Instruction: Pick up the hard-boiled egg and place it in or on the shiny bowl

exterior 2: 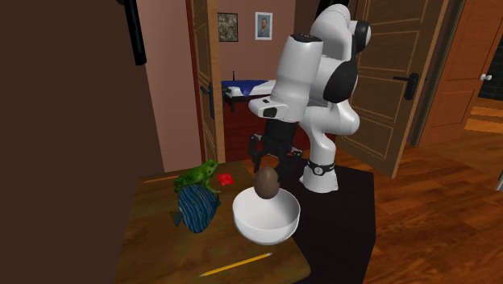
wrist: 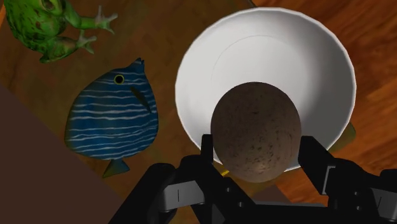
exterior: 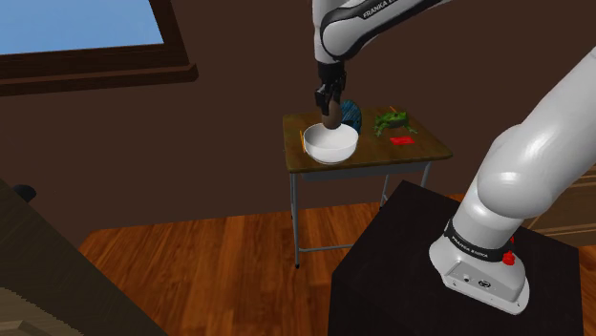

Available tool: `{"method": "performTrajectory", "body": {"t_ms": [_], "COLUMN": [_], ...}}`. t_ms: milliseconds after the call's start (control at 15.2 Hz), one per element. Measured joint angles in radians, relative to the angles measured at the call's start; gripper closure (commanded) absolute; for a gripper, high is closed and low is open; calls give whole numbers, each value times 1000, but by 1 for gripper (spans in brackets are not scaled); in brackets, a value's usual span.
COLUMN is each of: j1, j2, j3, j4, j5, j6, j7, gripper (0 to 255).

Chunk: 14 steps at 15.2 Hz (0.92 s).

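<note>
A brown speckled egg (wrist: 254, 127) sits between my gripper's (wrist: 261, 153) two black fingers, which press on its sides. It hangs right over the middle of a white bowl (wrist: 267, 44). In the shoulder view the gripper (exterior: 330, 113) points down with the egg (exterior: 332, 122) at its tips, just above the bowl (exterior: 330, 145) on a small wooden table (exterior: 420, 153). In the second exterior view the egg (exterior 2: 267, 183) is a little above the rim of the bowl (exterior 2: 266, 222), under the gripper (exterior 2: 270, 169).
A blue striped toy fish (wrist: 111, 121) lies close beside the bowl, with a green toy frog (wrist: 41, 25) past it. A small red object (exterior: 402, 140) and a yellow pencil (exterior 2: 238, 263) also lie on the table. The black stand (exterior: 430, 277) is close to the table.
</note>
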Motion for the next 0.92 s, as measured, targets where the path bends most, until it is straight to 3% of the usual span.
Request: {"method": "performTrajectory", "body": {"t_ms": [396, 792, 858, 924], "j1": [-3, -4, -4, -4], "j2": [29, 32, 32, 32], "j3": [-2, -3, -3, -3], "j4": [-52, -60, -60, -60], "j5": [-11, -13, -13, -13], "j6": [80, 91, 91, 91], "j7": [17, 18, 18, 18], "gripper": [255, 255, 0, 0]}}
